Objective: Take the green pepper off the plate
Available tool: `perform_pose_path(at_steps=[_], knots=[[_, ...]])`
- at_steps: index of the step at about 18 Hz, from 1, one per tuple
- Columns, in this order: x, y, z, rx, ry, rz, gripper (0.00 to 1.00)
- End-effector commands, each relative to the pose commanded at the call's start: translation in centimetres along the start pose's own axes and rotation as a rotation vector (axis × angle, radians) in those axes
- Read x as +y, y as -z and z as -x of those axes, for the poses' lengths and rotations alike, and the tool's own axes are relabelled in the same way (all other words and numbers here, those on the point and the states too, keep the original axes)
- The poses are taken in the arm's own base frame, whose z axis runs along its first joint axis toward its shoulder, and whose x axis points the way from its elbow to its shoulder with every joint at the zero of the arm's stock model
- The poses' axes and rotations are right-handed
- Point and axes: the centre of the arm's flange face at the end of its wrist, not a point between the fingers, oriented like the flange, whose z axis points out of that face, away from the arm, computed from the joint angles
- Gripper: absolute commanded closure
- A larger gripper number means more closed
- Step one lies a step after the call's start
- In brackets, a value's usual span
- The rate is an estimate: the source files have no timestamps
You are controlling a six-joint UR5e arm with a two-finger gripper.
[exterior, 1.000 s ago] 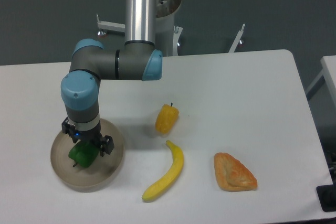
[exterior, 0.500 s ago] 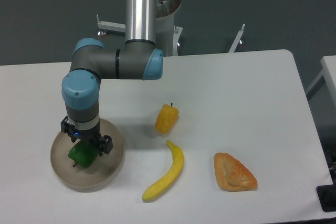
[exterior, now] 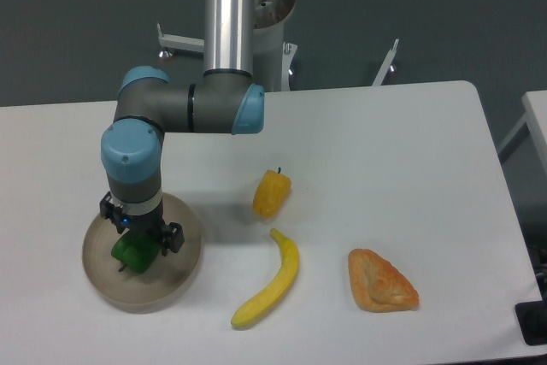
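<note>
green pepper (exterior: 131, 253): on the plate (exterior: 175, 284), left-centre, directly under the arm
end effector (exterior: 137, 245): fingers around pepper; closure unclear from this angle
step: confirm firm grip, lift vertically
risk: glossy skin, may slip
</note>
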Motion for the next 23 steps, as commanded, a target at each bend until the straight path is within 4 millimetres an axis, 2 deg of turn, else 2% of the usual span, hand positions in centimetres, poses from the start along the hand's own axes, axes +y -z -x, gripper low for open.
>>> perform_pose_path(at_steps=[1,2,3,5,9,14,17,21,23], knots=[[0.0,0.0,0.0,0.0,0.0,0.0,0.03],[0.0,-0.2,0.0,0.001,-0.003,0.001,0.22],[-0.1,-0.1,0.0,0.001,-0.005,-0.001,0.34],[-0.1,-0.1,0.1,0.001,-0.011,-0.002,0.44],[-0.1,0.3,0.1,0.002,-0.014,-0.006,0.52],[-0.3,1.7,0.2,-0.013,-0.017,-0.023,0.53],[-0.2,3.6,0.8,-0.026,-0.094,-0.037,0.52],[1.9,6.7,6.6,-0.044,-0.11,-0.039,0.52],[3.3,8.0,9.0,-0.051,-0.175,-0.032,0.52]])
